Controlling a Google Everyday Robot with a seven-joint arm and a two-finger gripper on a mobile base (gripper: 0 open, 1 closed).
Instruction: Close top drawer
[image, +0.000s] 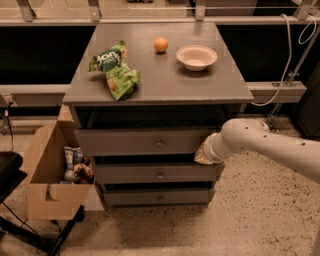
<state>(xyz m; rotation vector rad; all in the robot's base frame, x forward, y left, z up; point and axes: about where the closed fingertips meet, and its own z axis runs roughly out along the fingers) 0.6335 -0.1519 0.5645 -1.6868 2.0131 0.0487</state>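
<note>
While the end effector (203, 153) sits against the right end of the top drawer (130, 142) front, contact looks made. Open or closed state: cannot tell, with the tip up against the panel. Drawer runs leftward from the end effector; knob (159, 144) left of it at panel centre, untouched. Front stands well out from the cabinet face, further out than the lower drawers (130, 174) below-left. Dark gap shows above it, under the tabletop (165, 85). Judgement: push only partly done; the drawer is still well open, flush seating not yet reached. Above the end effector on the tabletop: bowl (196, 56), orange (160, 44), snack bag (115, 70). Box (47, 200) far left, on floor.
</note>
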